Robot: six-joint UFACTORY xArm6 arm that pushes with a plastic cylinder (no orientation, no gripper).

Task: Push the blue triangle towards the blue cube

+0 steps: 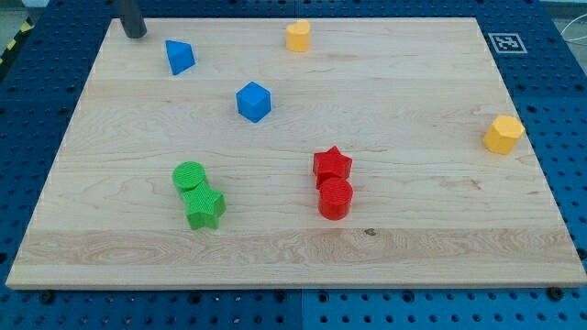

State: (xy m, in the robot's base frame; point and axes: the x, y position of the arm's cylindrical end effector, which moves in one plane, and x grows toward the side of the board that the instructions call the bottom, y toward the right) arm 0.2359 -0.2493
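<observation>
The blue triangle (180, 57) lies near the view's top left of the wooden board (413, 229). The blue cube (254, 101) sits lower and to the right of it, apart by about one block width. My tip (135, 33) is at the board's top left corner, up and to the left of the blue triangle, not touching it.
A yellow block (298, 36) is at the top middle, another yellow block (503, 134) near the right edge. A green cylinder (190, 176) touches a green star (205, 208) at lower left. A red star (332, 166) touches a red cylinder (335, 198) at lower centre.
</observation>
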